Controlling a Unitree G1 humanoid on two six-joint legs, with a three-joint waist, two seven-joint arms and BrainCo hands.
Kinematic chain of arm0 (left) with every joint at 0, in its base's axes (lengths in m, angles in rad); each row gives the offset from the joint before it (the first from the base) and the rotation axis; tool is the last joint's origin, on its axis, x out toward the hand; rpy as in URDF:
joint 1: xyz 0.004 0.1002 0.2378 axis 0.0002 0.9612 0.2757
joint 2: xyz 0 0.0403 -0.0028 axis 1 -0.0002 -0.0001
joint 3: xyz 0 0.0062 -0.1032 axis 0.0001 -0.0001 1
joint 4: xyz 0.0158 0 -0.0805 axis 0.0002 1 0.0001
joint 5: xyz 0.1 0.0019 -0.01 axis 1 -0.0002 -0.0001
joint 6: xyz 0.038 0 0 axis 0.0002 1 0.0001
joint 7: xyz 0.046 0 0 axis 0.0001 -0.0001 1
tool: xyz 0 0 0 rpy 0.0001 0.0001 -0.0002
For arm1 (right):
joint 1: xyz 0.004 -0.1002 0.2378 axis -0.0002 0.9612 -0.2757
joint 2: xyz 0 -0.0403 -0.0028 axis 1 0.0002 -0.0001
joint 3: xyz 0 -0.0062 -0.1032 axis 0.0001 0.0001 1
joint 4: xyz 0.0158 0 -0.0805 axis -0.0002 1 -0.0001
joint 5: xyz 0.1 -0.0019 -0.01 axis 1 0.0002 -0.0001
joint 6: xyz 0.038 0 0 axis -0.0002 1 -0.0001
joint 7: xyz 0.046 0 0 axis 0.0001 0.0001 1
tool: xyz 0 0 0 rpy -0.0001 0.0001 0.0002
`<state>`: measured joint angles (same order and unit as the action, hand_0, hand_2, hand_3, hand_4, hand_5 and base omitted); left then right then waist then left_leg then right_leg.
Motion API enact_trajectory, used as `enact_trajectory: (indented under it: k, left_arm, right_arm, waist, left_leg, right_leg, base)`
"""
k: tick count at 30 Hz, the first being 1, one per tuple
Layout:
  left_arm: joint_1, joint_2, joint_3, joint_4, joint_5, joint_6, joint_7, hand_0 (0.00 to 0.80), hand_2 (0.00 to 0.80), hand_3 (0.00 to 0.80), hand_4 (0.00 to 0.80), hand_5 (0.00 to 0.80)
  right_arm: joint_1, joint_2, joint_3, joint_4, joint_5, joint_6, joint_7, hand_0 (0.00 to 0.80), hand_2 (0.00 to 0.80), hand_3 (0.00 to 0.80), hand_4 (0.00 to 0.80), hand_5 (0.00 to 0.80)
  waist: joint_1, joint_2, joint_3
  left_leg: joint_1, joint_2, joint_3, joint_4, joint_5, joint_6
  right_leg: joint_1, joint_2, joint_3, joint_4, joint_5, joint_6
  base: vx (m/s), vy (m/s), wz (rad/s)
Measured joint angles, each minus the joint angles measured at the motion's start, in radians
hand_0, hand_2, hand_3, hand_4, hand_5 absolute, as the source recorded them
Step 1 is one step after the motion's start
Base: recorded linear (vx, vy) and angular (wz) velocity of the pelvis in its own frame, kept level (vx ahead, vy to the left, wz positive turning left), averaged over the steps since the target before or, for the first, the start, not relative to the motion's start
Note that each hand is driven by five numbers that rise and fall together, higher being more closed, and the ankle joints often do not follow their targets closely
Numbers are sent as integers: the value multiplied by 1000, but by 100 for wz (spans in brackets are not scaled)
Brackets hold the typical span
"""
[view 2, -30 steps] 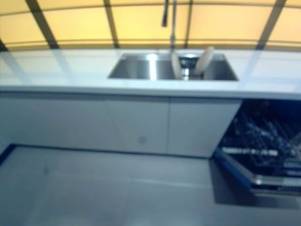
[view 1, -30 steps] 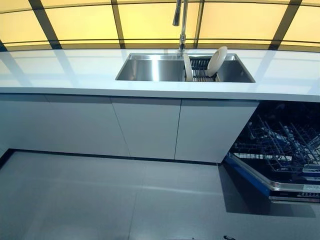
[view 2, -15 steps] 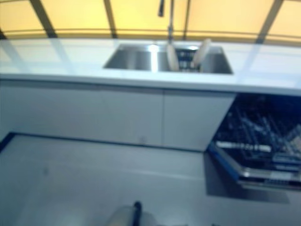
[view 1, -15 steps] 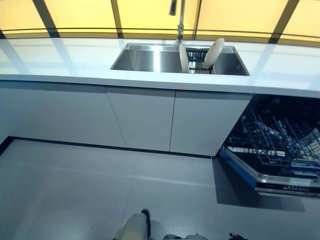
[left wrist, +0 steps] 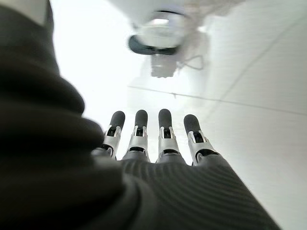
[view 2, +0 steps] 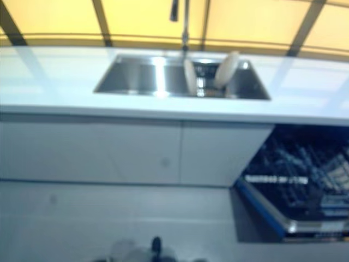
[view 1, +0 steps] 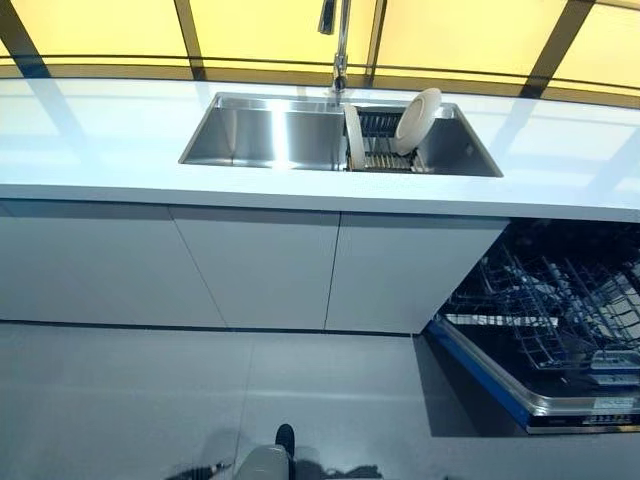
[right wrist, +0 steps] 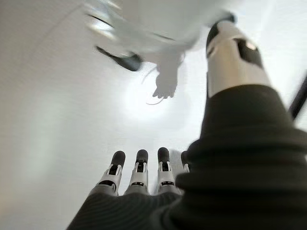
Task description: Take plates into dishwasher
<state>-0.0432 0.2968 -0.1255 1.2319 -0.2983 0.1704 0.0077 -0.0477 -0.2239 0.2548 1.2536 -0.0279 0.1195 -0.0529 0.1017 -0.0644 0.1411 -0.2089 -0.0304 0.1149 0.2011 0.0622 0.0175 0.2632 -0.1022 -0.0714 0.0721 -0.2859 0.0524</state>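
While both hands hang low over the floor, far below and short of the counter [view 1: 120, 150], the plates stand up ahead in the sink [view 1: 270, 135]. The left hand [left wrist: 144, 143] has its fingers straight and relaxed, holding nothing; the right hand [right wrist: 139, 179] shows the same, empty. One plate [view 1: 417, 119] leans tilted in the rack [view 1: 385, 150] in the sink's right part, a second plate [view 1: 353, 137] stands on edge just beside it, long axes upward. They lie ahead and a little right of centre, so the right hand seems the nearer. The dishwasher [view 1: 545, 330] stands open further right, below the counter, its basket [view 1: 560, 300] pulled out; no plates show in it. Reaching up over the sink edge looks like the next need.
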Motion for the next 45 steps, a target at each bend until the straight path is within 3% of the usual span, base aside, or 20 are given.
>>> enact_trajectory:
  k: [6, 14, 17, 18, 20, 22, 23, 25, 26, 28, 30, 31, 33, 35, 38, 41, 45]
  left_arm:
    - [61, -32, 0, 9, 0, 1, 0, 0, 0, 0, 0, 0]
    - [48, -42, 2, 8, 1, 13, 0, 0, 0, 0, 0, 0]
    - [31, -49, 1, 9, 1, 9, 0, 0, 0, 0, 0, 0]
    - [27, -51, -2, 18, 2, 3, 0, 0, 0, 0, 0, 0]
    - [25, -38, -25, 17, 4, -5, 1, 0, 0, 0, 0, 0]
    - [21, -21, -46, 5, 10, -11, 11, 0, 0, 0, 0, 0]
    - [22, -15, -51, 3, 8, -12, 16, 0, 0, 0, 0, 0]
    - [21, -3, -50, 4, 8, -8, 17, 0, 0, 0, 0, 0]
    - [18, 1, -47, 10, 9, -6, 17, 0, 0, 0, 0, 0]
    - [24, -2, -41, 13, 10, -5, 13, 0, 0, 0, 0, 0]
    - [45, 1, -29, 6, 10, -1, -5, 0, 0, 0, 0, 0]
    - [56, -3, -15, 1, 11, 2, -11, 0, 0, 0, 0, 0]
    - [75, -13, -10, -20, 13, 29, -20, 0, 0, 0, 0, 0]
    - [100, -8, -7, -39, 66, 45, -44, 0, 0, 0, 0, 0]
    - [101, 5, -7, -65, 101, 60, -56, 0, 0, 0, 0, 0]
    - [102, 26, -5, -100, 128, 63, -58, 0, 0, 0, 0, 0]
    - [104, 66, 19, -120, 131, 70, -58, 0, 0, 0, 0, 0]
  right_arm:
    - [2, 0, -1, 6, 0, 1, -2, 0, 0, 0, 0, 0]
    - [5, -18, -13, 27, 4, -16, -24, 0, 0, 0, 0, 0]
    - [9, -17, -45, 26, 13, -18, -41, 0, 0, 0, 0, 0]
    - [14, -23, -49, 25, 14, -19, -51, 0, 0, 0, 0, 0]
    - [40, -26, -51, 16, 24, -28, -69, 0, 0, 0, 0, 0]
    - [61, -32, -51, 12, 63, -37, -75, 0, 0, 0, 0, 0]
    - [57, -44, -49, 10, 74, -53, -74, 0, 0, 0, 0, 0]
    - [53, -52, -49, 7, 79, -75, -63, 0, 0, 0, 0, 0]
    - [59, -57, -48, 8, 79, -93, -55, 0, 0, 0, 0, 0]
    - [63, -57, -47, 5, 77, -117, -39, 0, 0, 0, 0, 0]
    - [62, -59, -33, -26, 41, -121, 2, 0, 0, 0, 0, 0]
    - [60, -62, -24, -57, 26, -126, 22, 0, 0, 0, 0, 0]
    - [62, -103, -9, -136, -4, -130, 75, 0, 0, 0, 0, 0]
    - [48, -158, -1, -221, -26, -138, 162, 0, 0, 0, 0, 0]
    - [5, -259, 19, -334, -30, -152, 285, 0, 0, 0, 0, 0]
    - [-24, -341, 18, -429, -20, -149, 371, 0, 0, 0, 0, 0]
    - [-26, -375, 14, -595, 2, -111, 494, 0, 0, 0, 0, 0]
  waist:
    - [4, 34, 3]
    - [-2, 25, -9]
    - [-4, 41, -40]
    - [-16, 51, -53]
    - [-73, 51, -68]
    - [-92, 61, -72]
    - [-93, 79, -66]
    - [-110, 82, -52]
    - [-123, 76, -48]
    - [-144, 66, -38]
    - [-138, 41, -35]
    - [-138, 34, -35]
    - [-140, 41, -35]
    - [-111, 55, -40]
    - [-104, 49, -43]
    - [-87, 32, -47]
    - [-89, 1, -49]
  left_leg:
    - [-17, 18, -8, 50, -42, -23]
    - [-45, -11, 4, 98, -100, -2]
    - [24, -20, 14, 20, -86, 20]
    - [47, -30, 1, -14, -80, 27]
    - [110, -56, -51, -86, -57, 51]
    - [152, -55, -63, -137, -50, 71]
    - [164, -42, -67, -152, -49, 73]
    - [176, -32, -74, -159, -52, 66]
    - [185, -38, -98, -162, -56, 60]
    - [216, -48, -126, -172, -67, 50]
    - [239, -59, -134, -163, -91, 34]
    - [251, -59, -153, -148, -112, 21]
    - [279, -24, -190, -139, -140, -8]
    - [302, 22, -173, -134, -160, -36]
    - [303, 56, -169, -128, -177, -58]
    - [305, 72, -167, -135, -178, -59]
    - [321, 76, -165, -153, -178, -71]
  right_leg:
    - [15, 12, 1, -23, -2, -15]
    - [12, -18, -25, -10, -12, 2]
    - [-76, -34, -48, 216, -17, 15]
    - [-145, -38, -43, 391, -12, 16]
    - [-298, -56, 11, 733, 124, 19]
    - [-426, -78, 13, 852, 110, 32]
    - [-475, -67, -10, 752, 81, 38]
    - [-516, -56, -23, 550, 81, 43]
    - [-519, -59, -26, 302, 122, 52]
    - [-532, -63, -23, 137, 212, 78]
    - [-541, -83, -59, 157, 261, 84]
    - [-514, -75, -63, 165, 271, 66]
    - [-455, -37, -77, 126, 310, 34]
    - [-423, 0, -104, 119, 302, -6]
    - [-415, 35, -135, 117, 288, -53]
    - [-410, 49, -144, 111, 282, -62]
    - [-396, 47, -150, 101, 282, -62]
  base:
    - [127, 38, -1]
    - [168, 150, 1]
    - [260, 327, -7]
    - [229, 258, 30]
    - [196, 142, 75]
    - [281, -101, 33]
    - [349, -280, -6]
    - [293, -238, 20]
    - [390, -239, 44]
    - [378, -259, 50]
    - [236, -234, 34]
    - [208, -222, 50]
    - [191, -222, 55]
    - [132, -204, 25]
    - [70, -123, 19]
    - [46, -89, 7]
    - [14, -44, 3]
